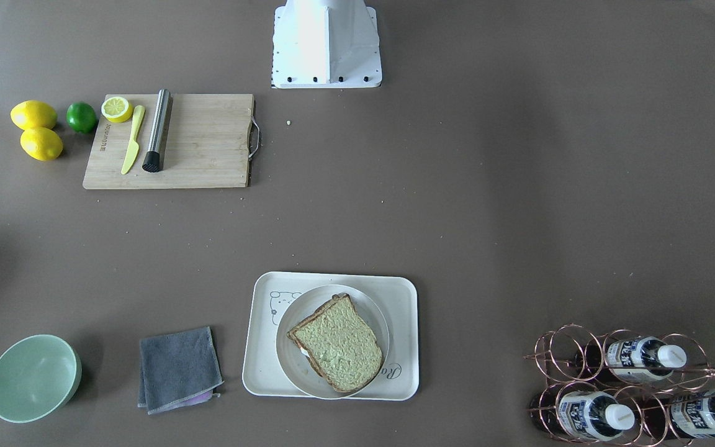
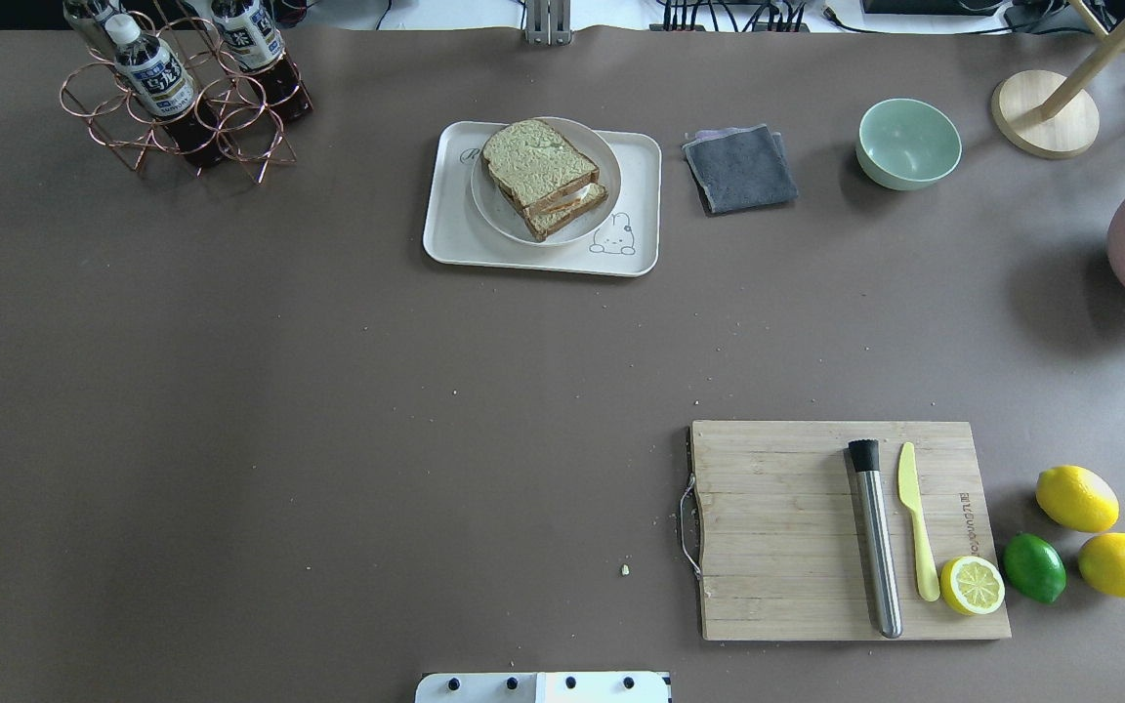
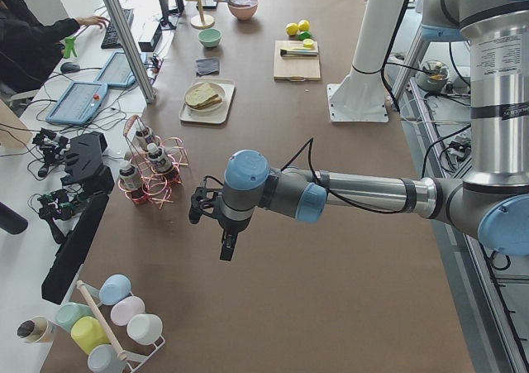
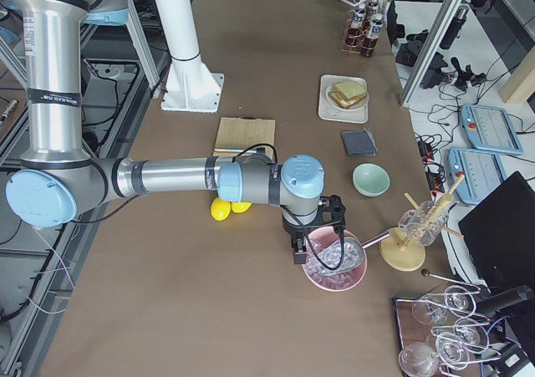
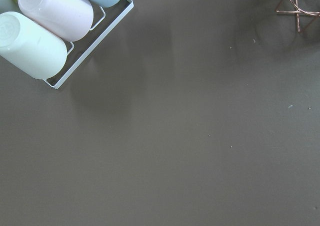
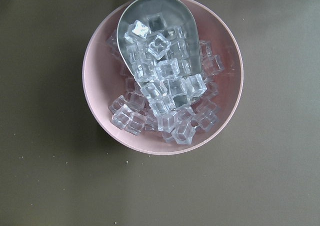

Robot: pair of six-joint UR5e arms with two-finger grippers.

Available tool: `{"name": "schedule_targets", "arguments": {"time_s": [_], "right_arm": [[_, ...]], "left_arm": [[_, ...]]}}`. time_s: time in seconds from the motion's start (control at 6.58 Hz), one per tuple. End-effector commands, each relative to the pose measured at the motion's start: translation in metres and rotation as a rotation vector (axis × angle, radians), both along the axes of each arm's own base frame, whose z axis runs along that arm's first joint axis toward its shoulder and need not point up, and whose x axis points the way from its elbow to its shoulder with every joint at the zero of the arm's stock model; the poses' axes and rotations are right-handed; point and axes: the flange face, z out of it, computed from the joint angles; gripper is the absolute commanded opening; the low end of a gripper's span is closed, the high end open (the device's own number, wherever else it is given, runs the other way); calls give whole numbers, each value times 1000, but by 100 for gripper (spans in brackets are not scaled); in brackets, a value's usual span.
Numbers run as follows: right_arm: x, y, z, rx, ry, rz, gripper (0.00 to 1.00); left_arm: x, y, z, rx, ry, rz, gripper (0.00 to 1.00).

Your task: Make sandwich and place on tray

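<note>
The sandwich point(image 1: 337, 343) is stacked: two bread slices with dark crust, a sliver of white egg point(image 2: 577, 195) between them. It lies on a round white plate point(image 2: 484, 195) that stands on the cream tray point(image 2: 450, 234) with the bear drawing, on the operators' side of the table; the tray point(image 1: 402, 292) also shows in the front-facing view. My left gripper point(image 3: 211, 224) hovers far off near the bottle rack. My right gripper point(image 4: 316, 247) hovers over a pink ice bowl. I cannot tell whether either is open or shut.
A wooden cutting board point(image 2: 777, 527) holds a steel muddler point(image 2: 875, 537), a yellow knife point(image 2: 917, 527) and a half lemon point(image 2: 973, 585). Two lemons point(image 2: 1076, 498) and a lime point(image 2: 1033, 567) lie beside it. A grey cloth point(image 2: 740, 168), green bowl point(image 2: 908, 143), bottle rack point(image 2: 177, 93), pink ice bowl point(image 6: 162, 75) and cup rack point(image 5: 55, 30) stand around.
</note>
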Motion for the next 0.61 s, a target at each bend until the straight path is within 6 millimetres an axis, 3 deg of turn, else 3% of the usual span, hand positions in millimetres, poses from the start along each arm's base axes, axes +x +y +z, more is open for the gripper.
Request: {"name": "schedule_targets", "arguments": {"time_s": [0.0, 0.46], "right_arm": [[0, 0, 1, -1, 0, 0, 100], [0, 0, -1, 4, 0, 0, 100]], "left_arm": [[0, 0, -1, 16, 0, 3, 97], [0, 1, 0, 20, 0, 3, 97]]}}
